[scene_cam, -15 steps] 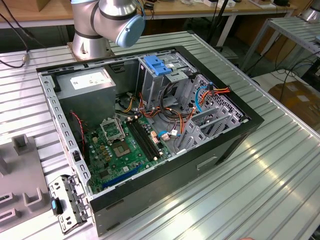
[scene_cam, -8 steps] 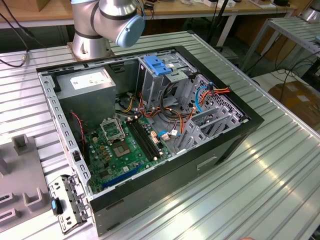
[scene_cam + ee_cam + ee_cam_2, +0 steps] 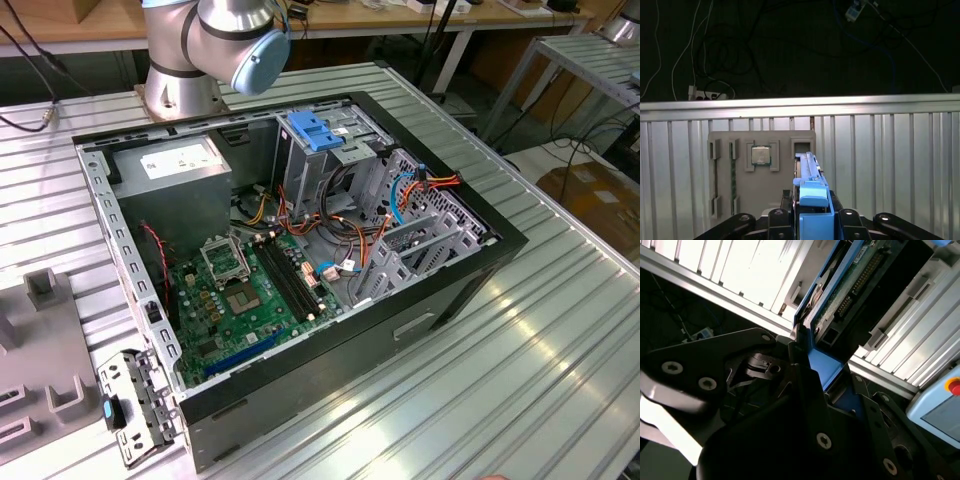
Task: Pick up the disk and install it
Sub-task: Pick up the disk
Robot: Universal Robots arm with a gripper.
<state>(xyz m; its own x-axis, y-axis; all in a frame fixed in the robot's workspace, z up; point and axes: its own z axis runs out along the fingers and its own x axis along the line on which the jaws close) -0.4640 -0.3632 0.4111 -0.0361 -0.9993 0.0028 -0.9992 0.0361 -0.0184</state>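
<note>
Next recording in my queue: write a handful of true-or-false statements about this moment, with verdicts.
1. The disk with its blue rail sits between the fingers of the gripper in both wrist views. True.
2. The computer case is closed by a side panel. False: it lies open, with the motherboard exposed.
3. A processor chip sits in a pocket of the grey tray. True.
4. The power supply bears a red label. False: its label is white.
5. The blue bracket lies on the table outside the case. False: it sits on the drive cage inside the case.
</note>
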